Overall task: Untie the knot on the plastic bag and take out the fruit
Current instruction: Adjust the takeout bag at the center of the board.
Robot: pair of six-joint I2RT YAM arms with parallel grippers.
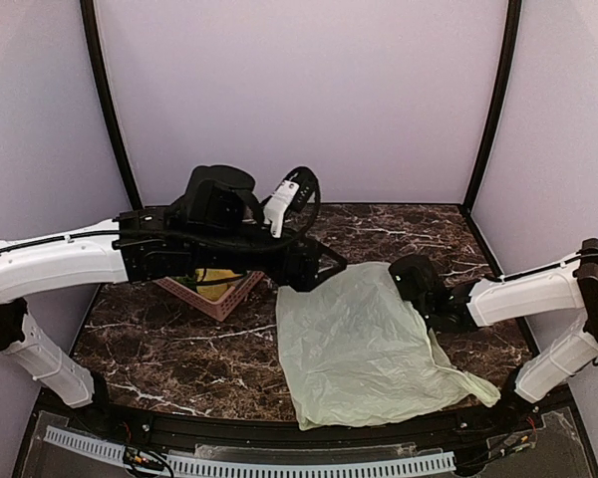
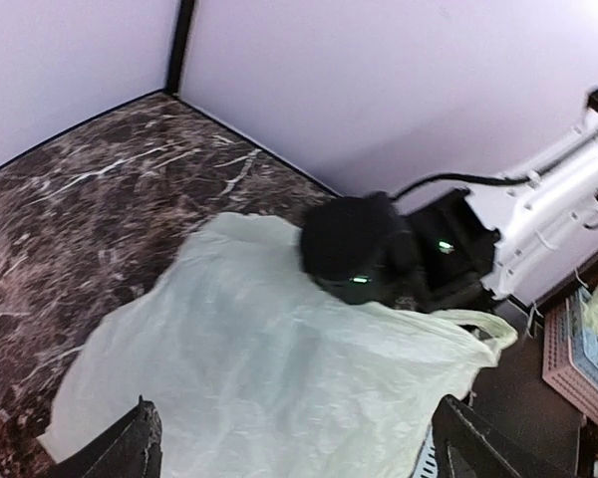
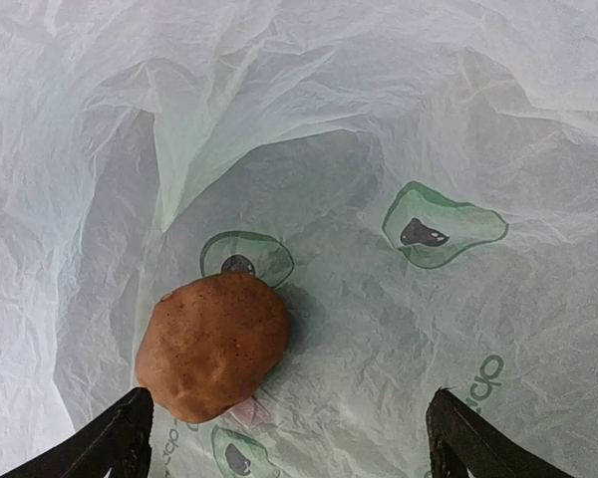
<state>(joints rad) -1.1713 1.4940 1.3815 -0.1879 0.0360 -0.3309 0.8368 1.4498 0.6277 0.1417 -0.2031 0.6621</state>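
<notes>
The plastic bag [image 3: 399, 129] bears green avocado emblems [image 3: 444, 227] and partly legible lettering [image 3: 488, 378].

The left arm [image 1: 179, 244] covers most of the pink basket [image 1: 224, 299]; the plastic bag [image 1: 364, 344] hides the brown fruit [image 3: 212, 346] from above.

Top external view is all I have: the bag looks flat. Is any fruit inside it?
Observer: Yes. The right wrist view shows a brown oval fruit lying on the plastic bag, film all around it.
Operator: Is the right gripper on it?
Observer: No. The right gripper is open; the fruit lies beyond its fingertips, ungripped.
Operator: And the left gripper?
Observer: The left wrist view shows the left gripper open above the bag, holding nothing.
</notes>
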